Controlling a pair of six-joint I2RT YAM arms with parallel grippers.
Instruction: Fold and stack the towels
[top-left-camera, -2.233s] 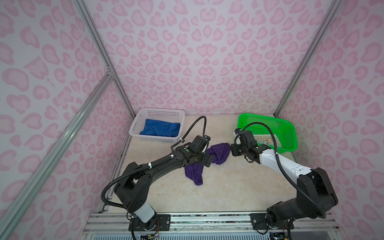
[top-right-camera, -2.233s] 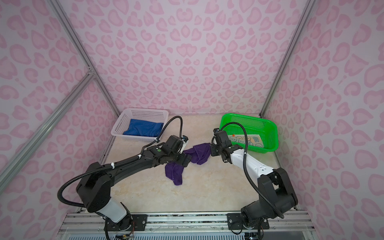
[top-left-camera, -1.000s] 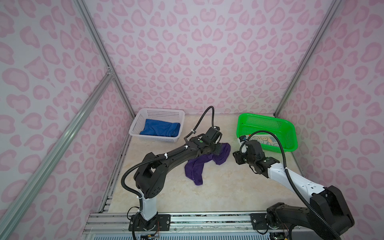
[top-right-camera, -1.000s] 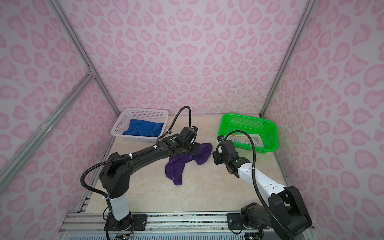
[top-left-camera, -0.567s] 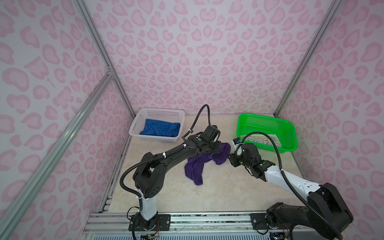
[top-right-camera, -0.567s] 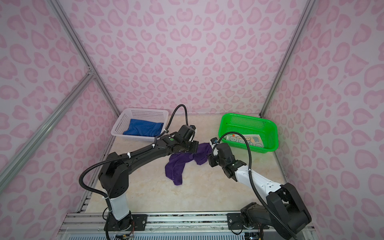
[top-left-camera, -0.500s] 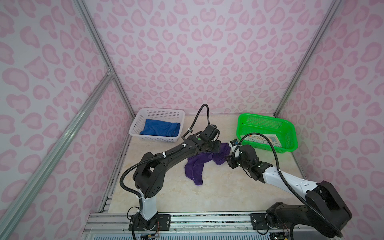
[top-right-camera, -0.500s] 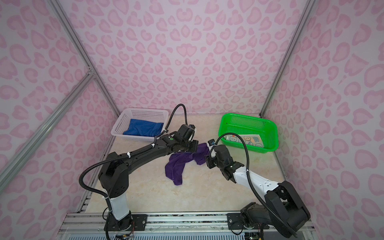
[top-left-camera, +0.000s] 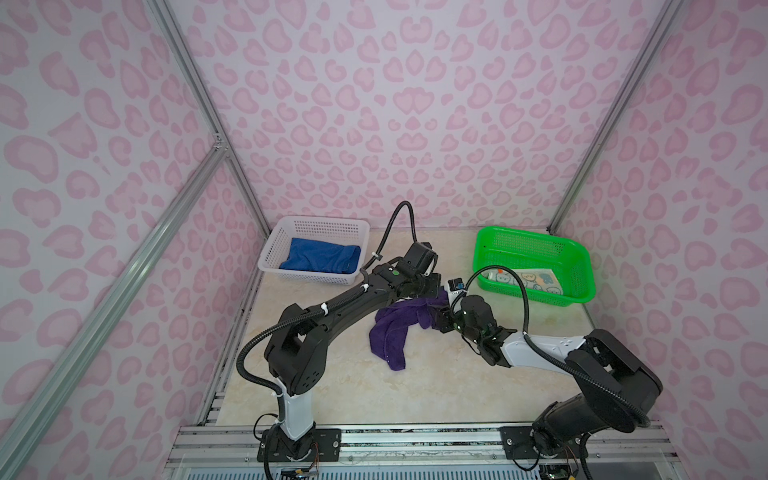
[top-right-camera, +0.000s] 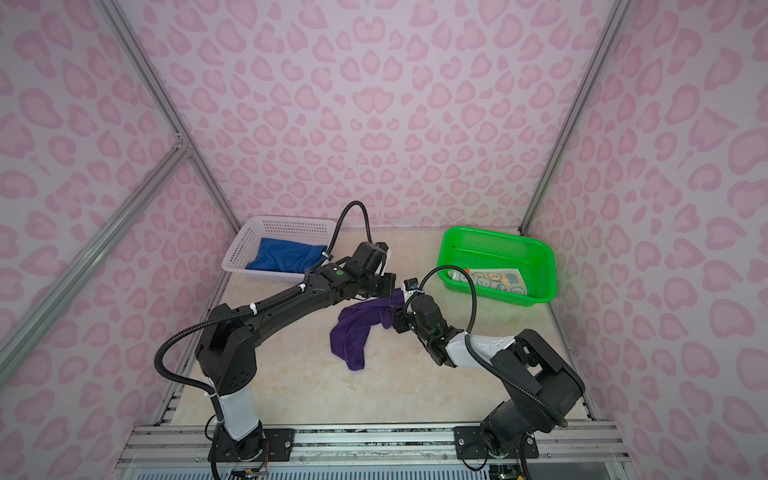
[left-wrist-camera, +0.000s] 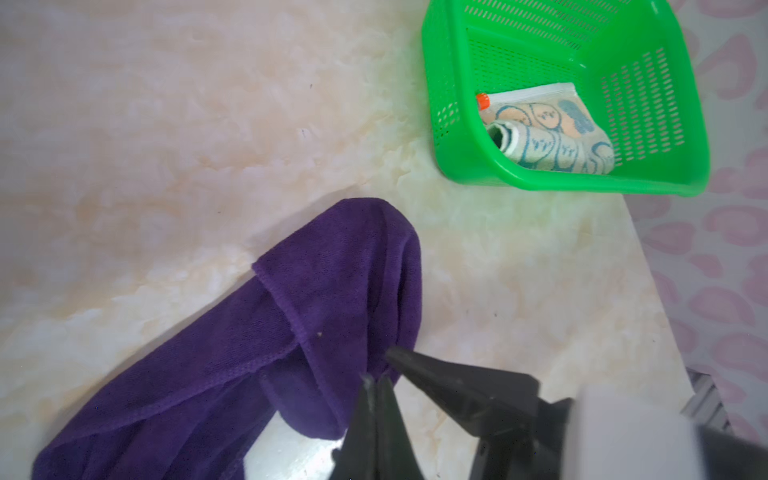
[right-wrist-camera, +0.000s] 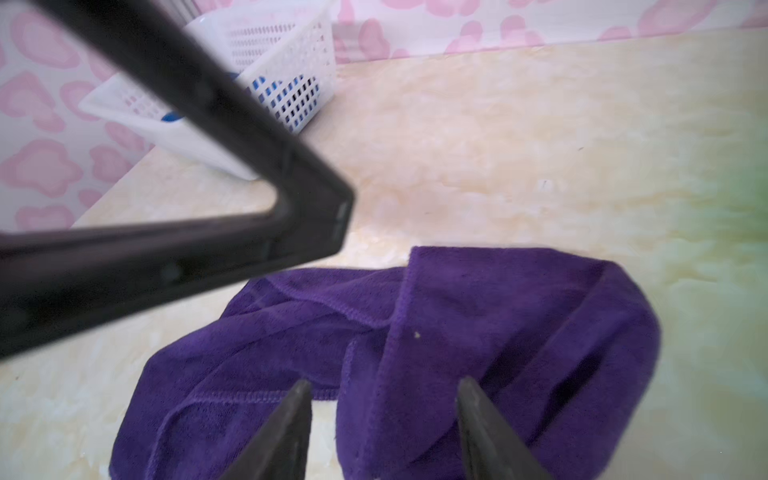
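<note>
A dark purple towel sprawls on the cream, marble-veined desk; behind it, a royal blue towel sits in a white basket and a teal-and-cream printed towel in a green basket, against pink-blotched walls.

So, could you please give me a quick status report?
Left gripper shut, empty, above dark purple terry towel. Right gripper open at its edge. Towel crumpled, unfolded. Grippers close together; nothing else blocking.

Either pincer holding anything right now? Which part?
Left pincer is shut on nothing, above the purple towel. Right pincer is open over the towel, holding nothing.
</note>
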